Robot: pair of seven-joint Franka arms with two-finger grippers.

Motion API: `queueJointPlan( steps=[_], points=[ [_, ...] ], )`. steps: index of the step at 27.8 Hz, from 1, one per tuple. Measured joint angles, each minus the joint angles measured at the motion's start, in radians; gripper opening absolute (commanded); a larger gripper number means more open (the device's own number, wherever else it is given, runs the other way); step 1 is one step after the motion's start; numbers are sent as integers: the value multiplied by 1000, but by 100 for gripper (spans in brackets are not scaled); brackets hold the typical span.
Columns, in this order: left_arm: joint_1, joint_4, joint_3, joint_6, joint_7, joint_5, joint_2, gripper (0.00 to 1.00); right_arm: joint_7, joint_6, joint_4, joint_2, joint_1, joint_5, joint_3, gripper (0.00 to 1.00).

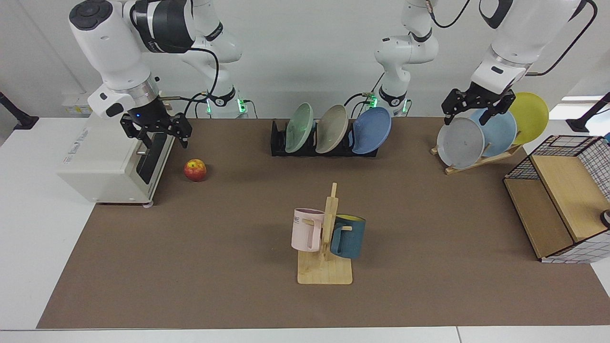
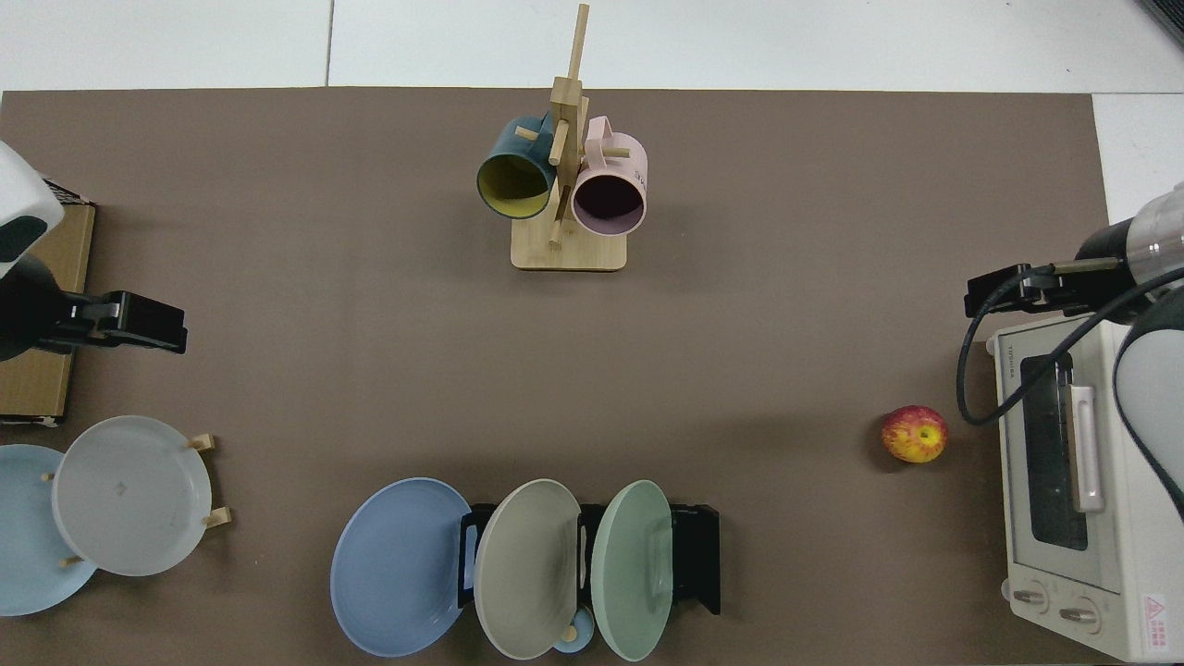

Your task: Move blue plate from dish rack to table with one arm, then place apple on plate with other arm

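The round, shallow, matte periwinkle-blue plate [image 1: 371, 130] is seen leaning on edge in the end slot of the low black slotted dish rack [image 1: 278, 140], beside a beige plate [image 1: 331, 128] and a pale green plate [image 1: 299, 127]. It is judged to be rigid, light and fairly smooth, and likely to chip if knocked against the dividers or dropped. A pinch across the exposed upper rim is judged the best hold, since the lower edge is seated in the slot.

The left hand [image 1: 476, 105], its fingers spread and empty, is held above the grey plate [image 1: 460, 142] on the slanted light wooden stand [image 1: 476, 162], well apart from the blue plate. In the top view this hand [image 2: 139, 322] lies far to the side of the blue plate [image 2: 398, 566].

The small round red apple with a yellow-orange patch [image 1: 195, 170] rests on the brown mat of the table [image 1: 429, 295], just beside the white toaster oven [image 1: 102, 162]. It is judged firm, rounded and liable to roll, so a grip across its widest part is advised. The right hand [image 1: 157, 129], spread and empty, is held near the apple, above it and towards the oven; the right arm is starting to move.
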Motion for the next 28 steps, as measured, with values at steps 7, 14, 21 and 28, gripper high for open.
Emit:
queueJointPlan(
  steps=[7, 14, 21, 28],
  points=[
    [3, 0, -3, -4, 0, 0, 0, 100, 0, 7, -53, -32, 0, 0, -2, 100],
    [4, 0, -2, -30, 0, 0, -1, 100, -1, 112, -229, -123, -1, 0, -2, 100],
    [3, -12, -7, -58, 0, -1, -13, 100, -1, 143, -339, -160, -2, 0, -3, 100],
    [-3, -107, -32, -34, 1, -12, -67, 100, -1, 227, -433, -160, -6, -11, -6, 100]
  ],
)
